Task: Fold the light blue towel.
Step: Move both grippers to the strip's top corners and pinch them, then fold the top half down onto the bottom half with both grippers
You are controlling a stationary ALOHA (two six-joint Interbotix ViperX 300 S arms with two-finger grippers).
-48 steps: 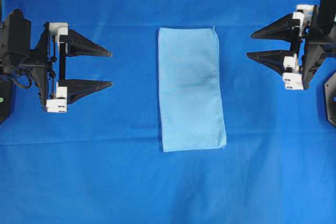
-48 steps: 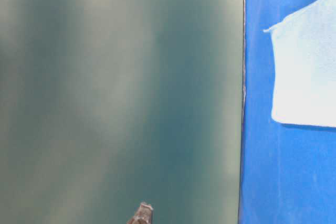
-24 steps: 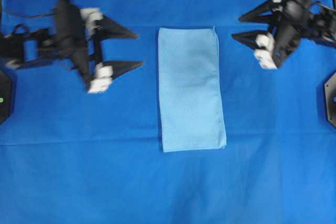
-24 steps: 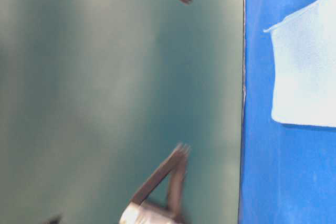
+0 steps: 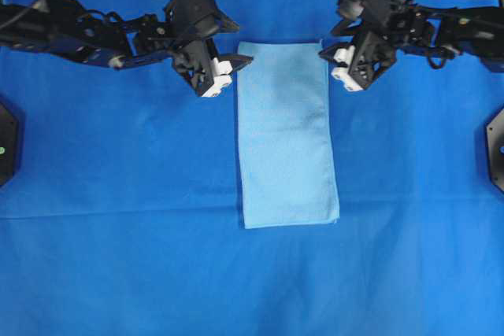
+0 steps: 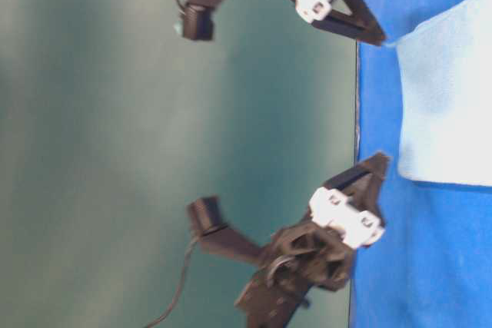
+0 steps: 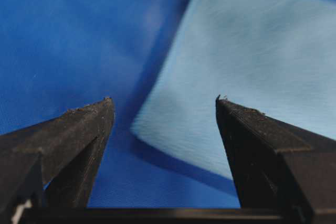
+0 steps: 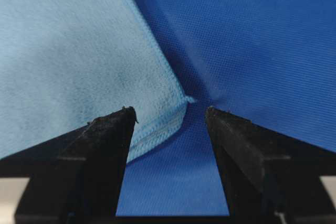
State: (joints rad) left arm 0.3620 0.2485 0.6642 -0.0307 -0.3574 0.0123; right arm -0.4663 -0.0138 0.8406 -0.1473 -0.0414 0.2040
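Overhead: light blue towel (image 5: 287, 133) top corners beside fingers (image 5: 240, 60).

Deep blue table covering (image 5: 118, 273), blurred grey-green backdrop (image 6: 92, 113), even light

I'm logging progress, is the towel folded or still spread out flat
Folded once, apparently: the towel lies as a long narrow rectangle, and its corner edge looks doubled in the right wrist view. Neither gripper holds it.
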